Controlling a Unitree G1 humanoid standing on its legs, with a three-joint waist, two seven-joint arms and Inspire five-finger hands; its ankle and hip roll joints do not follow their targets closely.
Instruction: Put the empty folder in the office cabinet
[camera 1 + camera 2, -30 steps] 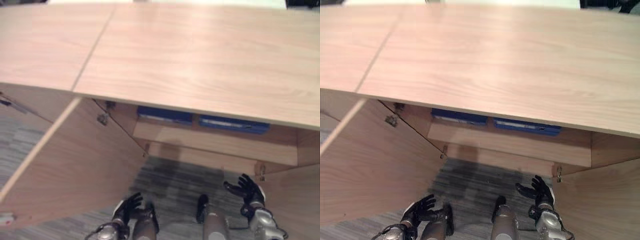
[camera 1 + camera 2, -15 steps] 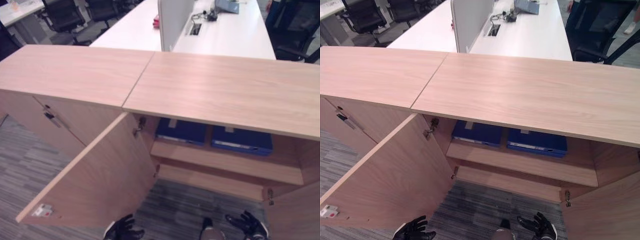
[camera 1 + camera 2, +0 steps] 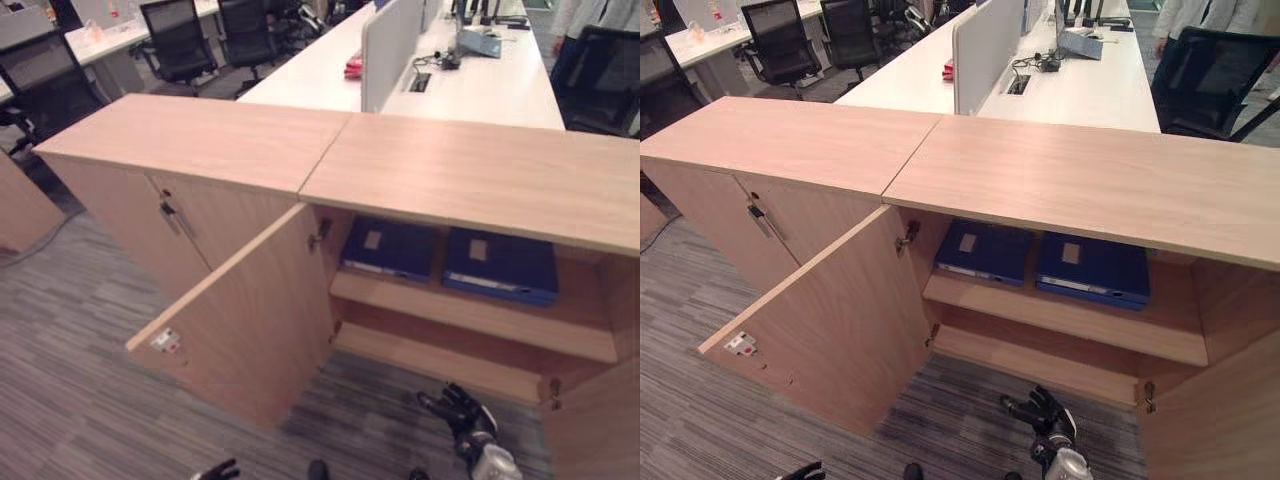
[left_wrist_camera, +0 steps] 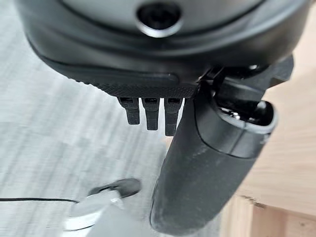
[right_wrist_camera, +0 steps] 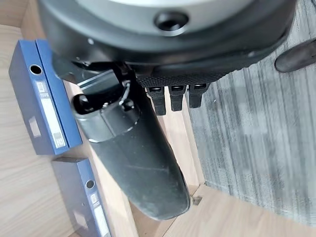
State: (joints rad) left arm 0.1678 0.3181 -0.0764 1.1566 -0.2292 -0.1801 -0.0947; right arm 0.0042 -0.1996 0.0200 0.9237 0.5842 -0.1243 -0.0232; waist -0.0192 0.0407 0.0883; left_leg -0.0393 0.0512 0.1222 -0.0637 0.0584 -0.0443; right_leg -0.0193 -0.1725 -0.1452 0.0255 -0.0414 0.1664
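From the left eye view, the office cabinet stands with its left door swung wide, and three blue folders lie flat, two of them stacked at the right, on the upper shelf. The right hand hangs low in front of the opening, fingers loosely spread, holding nothing.

The right eye view agrees: all three folders well inside, the hand apart from them.

The left wrist view shows the left hand over carpet, straight-fingered and empty.

The right wrist view looks past the empty hand to the folders on the shelf; which one is the empty one I cannot tell.

The placing looks finished. A good finish would be drawing the arms back clear of the shelf edge before touching the doors.
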